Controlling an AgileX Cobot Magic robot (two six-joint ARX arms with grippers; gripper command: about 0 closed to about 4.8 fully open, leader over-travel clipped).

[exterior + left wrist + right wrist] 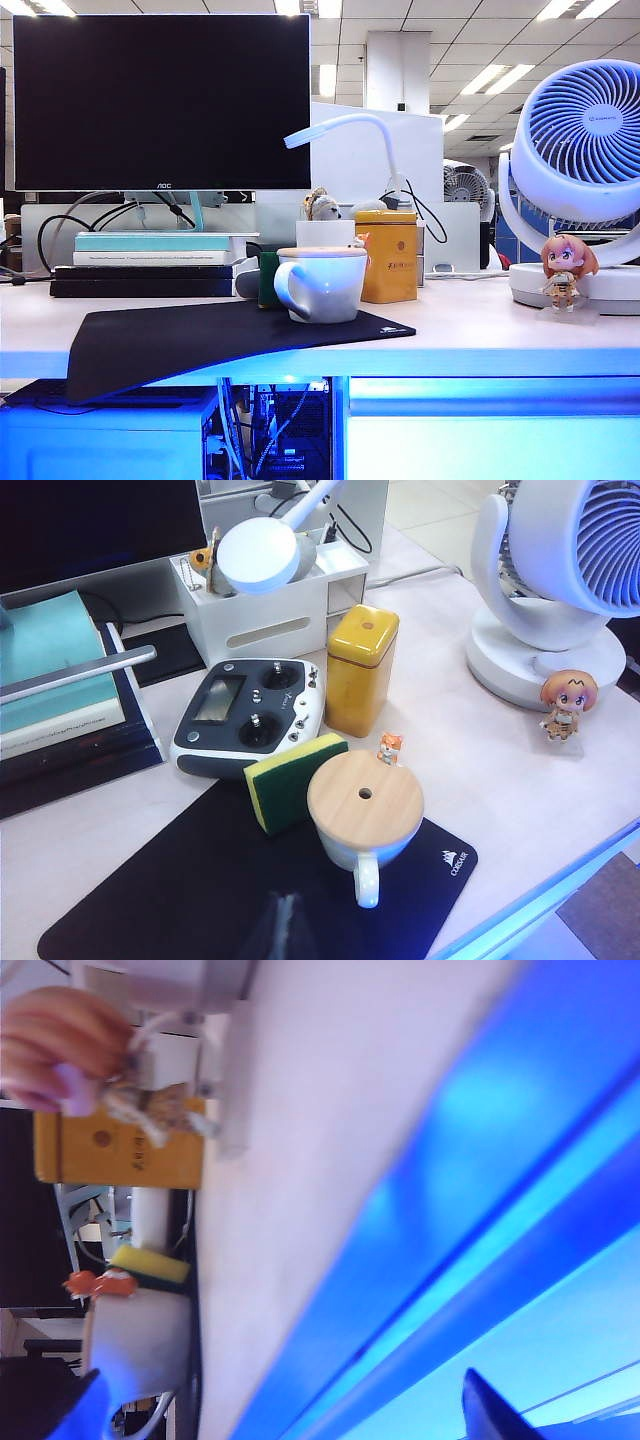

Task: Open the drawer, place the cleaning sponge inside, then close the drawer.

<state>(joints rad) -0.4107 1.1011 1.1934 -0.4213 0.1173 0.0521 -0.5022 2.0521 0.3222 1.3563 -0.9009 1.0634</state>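
The drawer (492, 445) is the pale blue-white front under the desktop at the right, and it looks shut. In the right wrist view the drawer (585, 1345) fills one side. My right gripper (290, 1415) is open wide close to the desk's front edge, one fingertip (492, 1410) over the drawer front. The cleaning sponge (291, 781), green on yellow, leans on edge on the black mat between the lidded white mug (365, 810) and a grey controller. My left gripper (285, 928) hangs shut and empty above the mat, short of the mug. Neither gripper shows in the exterior view, where the sponge (268, 280) peeks out behind the mug (320, 284).
A yellow tin (360, 668) stands behind the mug, beside a grey remote controller (248, 715). A white fan (580, 160) and a small figurine (567, 270) are at the right. Monitor (160, 100) and stacked books (150, 260) are at the back left. A computer case (110, 440) sits below left.
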